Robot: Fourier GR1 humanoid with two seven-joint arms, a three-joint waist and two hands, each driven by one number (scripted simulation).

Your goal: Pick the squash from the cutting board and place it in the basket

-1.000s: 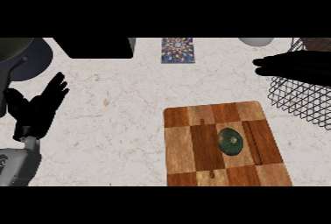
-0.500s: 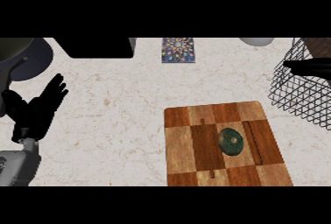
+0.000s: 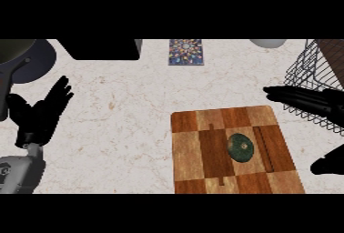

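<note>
Hovering at three o'clock, the right hand (image 3: 302, 99) has its fingers straight and wide open, holding nothing. The dark green round squash (image 3: 240, 147) lies at four o'clock on the checkered wooden cutting board (image 3: 201, 154). Best move: descend over it, closing fingers across its width.

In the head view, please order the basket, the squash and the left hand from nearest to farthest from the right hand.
1. basket: far right, next to the right hand.
2. squash: on the cutting board, lower left of that hand.
3. left hand: open, at the far left edge.
</note>
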